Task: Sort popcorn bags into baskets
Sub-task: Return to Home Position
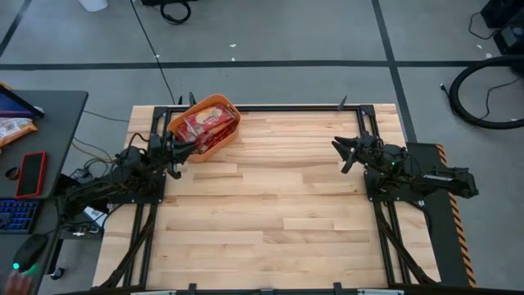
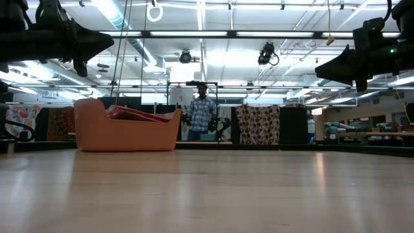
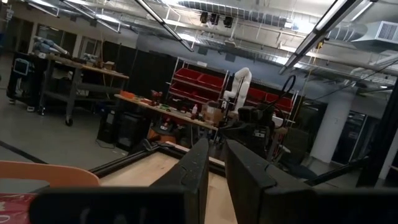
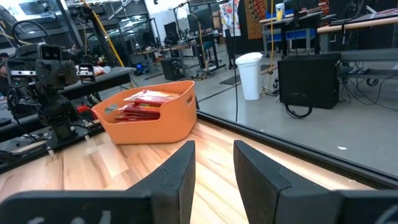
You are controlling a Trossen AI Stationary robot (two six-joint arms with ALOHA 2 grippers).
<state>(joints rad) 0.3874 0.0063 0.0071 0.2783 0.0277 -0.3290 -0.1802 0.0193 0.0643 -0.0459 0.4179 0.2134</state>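
Note:
The orange basket (image 1: 211, 147) stands on its base near the table's far left corner. It also shows in the low view (image 2: 126, 134) and the right wrist view (image 4: 149, 127). Several red popcorn bags (image 1: 206, 123) lie stacked inside it (image 2: 136, 114) (image 4: 143, 102). My left gripper (image 1: 193, 148) hovers high above the table (image 2: 97, 43) beside the basket's near side, its fingers a narrow gap apart (image 3: 216, 167) and holding nothing. My right gripper (image 1: 338, 153) hangs in the air over the table's right part (image 2: 321, 66), open and empty (image 4: 214, 163).
A side table left of the work table carries a red phone-like slab (image 1: 31, 174), a keyboard (image 1: 16, 215) and a snack bag (image 1: 12, 129). A person (image 2: 202, 111) stands in the room beyond the far edge. Bare wood (image 1: 278, 213) fills the table's middle and near part.

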